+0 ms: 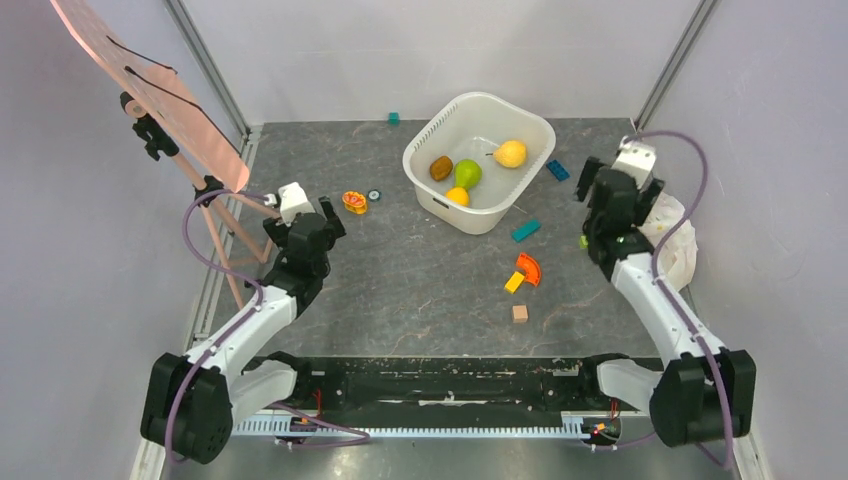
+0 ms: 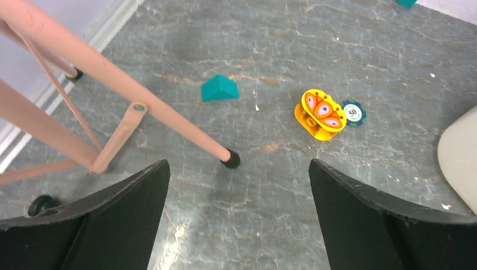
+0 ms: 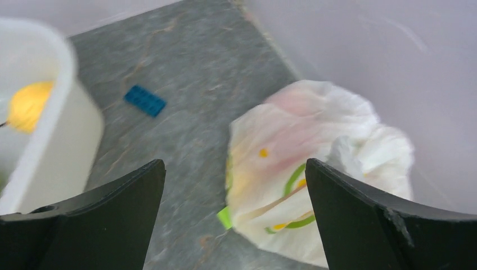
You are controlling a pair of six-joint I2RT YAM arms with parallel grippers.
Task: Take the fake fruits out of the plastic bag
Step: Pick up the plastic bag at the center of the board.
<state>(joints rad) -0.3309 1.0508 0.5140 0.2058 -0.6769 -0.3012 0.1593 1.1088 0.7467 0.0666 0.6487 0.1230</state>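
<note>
The plastic bag [image 1: 676,240] lies crumpled at the right wall, partly behind my right arm. In the right wrist view the plastic bag [image 3: 315,163] is white with green and yellow prints. Pink and yellowish tints show through it, but no fake fruit inside shows plainly. My right gripper [image 1: 597,187] is open and empty. In its own view the right gripper [image 3: 236,219] hovers over the bag's left edge, without touching it. My left gripper [image 1: 333,215] is open and empty over bare table at the left, seen in the left wrist view [image 2: 239,219].
A white square tub [image 1: 425,160] at the back centre holds a yellow fruit [image 1: 510,153], a green pear and two others. Loose blocks [image 1: 525,270] lie mid-table, a green one [image 3: 145,101] near the bag. A yellow butterfly toy [image 2: 320,114], a chip and a pink easel leg [image 2: 169,115] are near my left gripper.
</note>
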